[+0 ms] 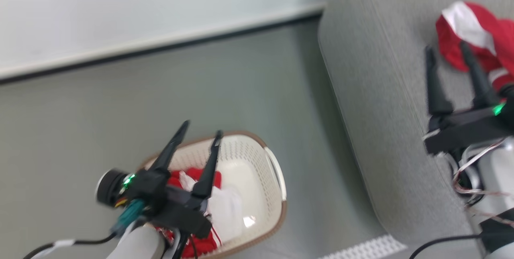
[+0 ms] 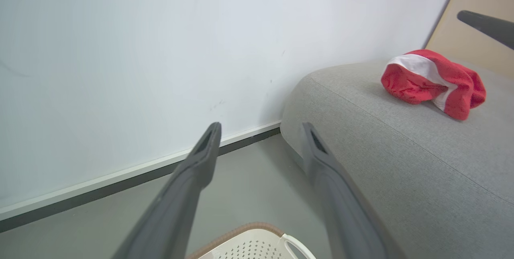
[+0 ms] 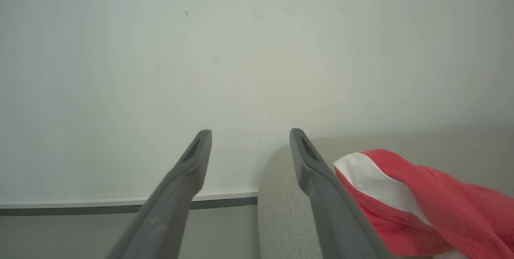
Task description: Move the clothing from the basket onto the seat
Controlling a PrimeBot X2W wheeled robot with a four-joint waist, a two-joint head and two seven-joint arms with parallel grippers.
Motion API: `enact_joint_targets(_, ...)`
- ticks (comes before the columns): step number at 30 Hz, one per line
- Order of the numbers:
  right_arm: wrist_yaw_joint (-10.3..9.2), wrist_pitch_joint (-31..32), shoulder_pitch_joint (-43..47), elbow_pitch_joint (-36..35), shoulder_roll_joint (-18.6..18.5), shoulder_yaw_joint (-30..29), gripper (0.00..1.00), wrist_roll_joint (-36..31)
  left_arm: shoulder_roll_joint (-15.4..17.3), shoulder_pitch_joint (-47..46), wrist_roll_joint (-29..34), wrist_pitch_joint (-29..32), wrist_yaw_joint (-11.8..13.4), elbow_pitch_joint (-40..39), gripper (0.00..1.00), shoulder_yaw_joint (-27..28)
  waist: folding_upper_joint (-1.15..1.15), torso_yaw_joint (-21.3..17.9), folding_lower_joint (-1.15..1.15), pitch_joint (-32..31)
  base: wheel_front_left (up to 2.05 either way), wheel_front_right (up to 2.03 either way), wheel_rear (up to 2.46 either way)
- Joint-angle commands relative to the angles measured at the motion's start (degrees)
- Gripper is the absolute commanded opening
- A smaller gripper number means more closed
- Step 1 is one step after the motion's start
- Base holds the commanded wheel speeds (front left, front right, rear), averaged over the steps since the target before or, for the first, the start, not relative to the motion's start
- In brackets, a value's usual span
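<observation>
Basket: one, cream with a brown rim point(image 1: 245, 149), standing on the grey floor point(image 1: 120, 102). All places below are taken from it.
Seat: one, grey woven cushion point(image 1: 373, 110), to the basket's right in the head view. A strip of floor lies between them and they are not touching.
Clothing in basket: a red and white heap point(image 1: 227, 211) at the basket's near end. Pieces can't be counted because the arm covers part of the heap.
Clothing out of basket: one red garment with a white panel point(image 1: 474, 34), bunched on top of the seat, well apart from the basket.
Left fingers point(image 1: 209, 166): two, spread wide, nothing between them. They are above the basket, tips toward its far rim.
Right fingers point(image 1: 433, 82): two, spread wide, gripping nothing. They are well to the basket's right, over the seat, with the tips just beside the bunched garment. Contact can't be told.
Wall: one, white with pale skirting point(image 1: 160, 10), beyond the basket's far side.
</observation>
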Motion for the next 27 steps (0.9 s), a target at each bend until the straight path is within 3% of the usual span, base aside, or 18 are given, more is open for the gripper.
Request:
enact_joint_targets(1,-0.02,-0.1,2.1,-0.2,0.8,1.3,1.0,-0.1,-0.3,4.1,-1.0,-0.3,0.5,-1.8,1.0,3.1,0.01,5.3,0.01,-8.6,0.0,0.0,0.0)
enact_joint_targets(9,-0.02,-0.1,6.7,-1.7,2.8,4.6,1.0,-1.9,-1.3,13.8,0.3,-0.3,1.2,-5.3,1.0,12.6,0.01,7.3,0.01,-13.6,0.0,0.0,0.0)
enact_joint_targets(20,-0.02,-0.1,15.1,-4.3,6.9,5.7,1.0,-6.3,-6.2,27.6,4.2,-0.3,3.2,-10.5,1.0,26.6,0.01,8.1,0.01,-19.8,0.0,0.0,0.0)
enact_joint_targets(27,-0.02,-0.1,21.5,-5.5,8.6,4.9,1.0,-8.8,-8.1,33.7,7.9,-0.3,0.7,-12.7,1.0,30.8,0.01,8.3,0.01,-22.5,0.0,0.0,0.0)
